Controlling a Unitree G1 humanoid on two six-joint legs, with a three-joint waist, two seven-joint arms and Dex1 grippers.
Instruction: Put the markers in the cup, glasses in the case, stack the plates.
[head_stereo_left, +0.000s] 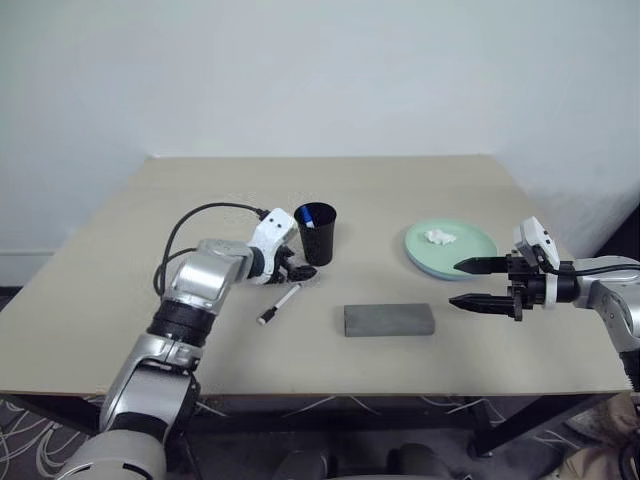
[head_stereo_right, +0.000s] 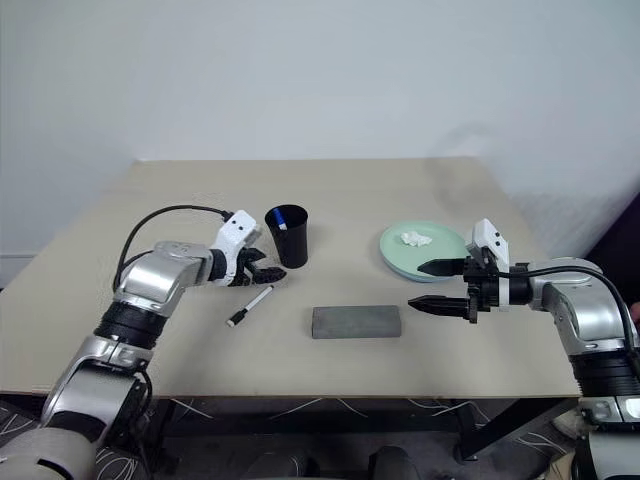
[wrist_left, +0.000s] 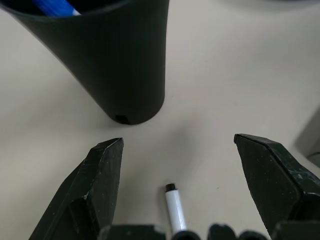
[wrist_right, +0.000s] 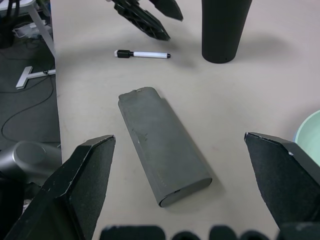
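Observation:
The black cup (head_stereo_left: 317, 232) stands upright left of the table's middle, with a blue-capped marker (wrist_left: 52, 6) inside it. A second marker (head_stereo_left: 279, 304), white with a black cap, lies flat on the table in front of the cup. My left gripper (head_stereo_left: 290, 272) hangs open just over that marker's far end, close beside the cup's base, with nothing between its fingers (wrist_left: 102, 185). The grey case (head_stereo_left: 389, 320) lies shut in the middle. A mint green plate (head_stereo_left: 450, 248) sits to the right. My right gripper (head_stereo_left: 478, 283) is open and empty, right of the case. The glasses are out of view.
A small white lump (head_stereo_left: 438, 237) lies on the mint plate. The table's front edge (head_stereo_left: 330, 392) runs just below the case. In the right wrist view, a cable and furniture legs (wrist_right: 25, 75) lie on the floor beyond the table's edge.

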